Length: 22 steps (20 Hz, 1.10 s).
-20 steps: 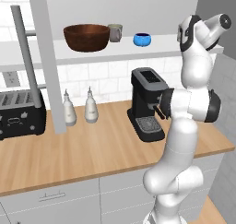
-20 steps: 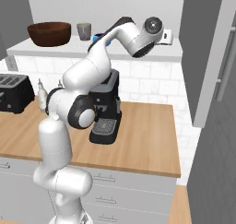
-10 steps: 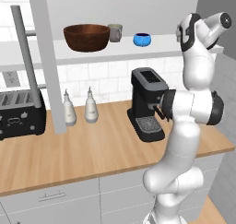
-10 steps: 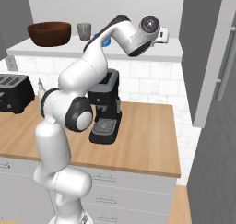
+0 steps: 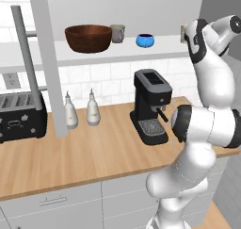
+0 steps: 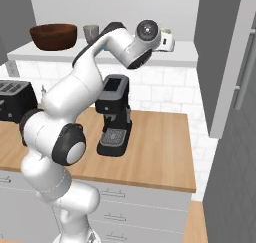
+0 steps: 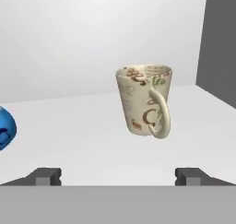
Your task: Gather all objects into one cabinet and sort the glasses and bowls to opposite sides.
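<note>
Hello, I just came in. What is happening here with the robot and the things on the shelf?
The robot arm is reaching up to the cabinet shelf. Its gripper is open and holds nothing; the cream mug stands upright on the shelf in front of the fingertips, handle toward the camera, not touched. Further left on the same shelf stand the blue bowl, the grey mug and the brown bowl.

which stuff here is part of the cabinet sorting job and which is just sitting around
Job:
brown bowl
grey mug
blue bowl
cream mug
cabinet shelf

Just lying about:
coffee machine
toaster
two white bottles
</note>
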### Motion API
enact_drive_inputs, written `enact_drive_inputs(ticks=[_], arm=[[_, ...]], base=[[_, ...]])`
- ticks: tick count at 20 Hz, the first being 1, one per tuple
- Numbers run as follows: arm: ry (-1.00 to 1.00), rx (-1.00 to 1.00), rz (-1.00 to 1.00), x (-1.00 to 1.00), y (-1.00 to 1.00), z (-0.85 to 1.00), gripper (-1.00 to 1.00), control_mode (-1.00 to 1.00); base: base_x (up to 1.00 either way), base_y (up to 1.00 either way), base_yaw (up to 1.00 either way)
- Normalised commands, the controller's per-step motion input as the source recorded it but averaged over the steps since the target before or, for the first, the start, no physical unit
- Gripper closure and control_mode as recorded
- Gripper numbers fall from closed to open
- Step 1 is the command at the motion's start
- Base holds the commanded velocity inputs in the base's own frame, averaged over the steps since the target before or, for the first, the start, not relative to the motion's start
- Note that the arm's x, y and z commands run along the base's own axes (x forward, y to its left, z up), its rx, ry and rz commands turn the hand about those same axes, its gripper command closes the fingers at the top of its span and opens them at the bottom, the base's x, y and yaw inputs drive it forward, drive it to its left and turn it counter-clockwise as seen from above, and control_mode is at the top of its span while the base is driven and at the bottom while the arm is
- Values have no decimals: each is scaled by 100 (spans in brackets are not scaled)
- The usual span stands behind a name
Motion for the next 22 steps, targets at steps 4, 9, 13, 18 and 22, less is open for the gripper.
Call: enact_drive_inputs(ticks=[4,9,13,18,22], arm=[[0,0,-14,-66,93,0,-100,-100],[0,0,-9,-58,91,7,-100,-100],[0,0,-8,-4,60,34,-100,-100],[-1,0,-2,0,67,14,-100,-100],[0,0,0,8,35,13,-100,-100]], base=[[0,0,0],[0,0,0],[0,0,0],[0,0,0],[0,0,0]])
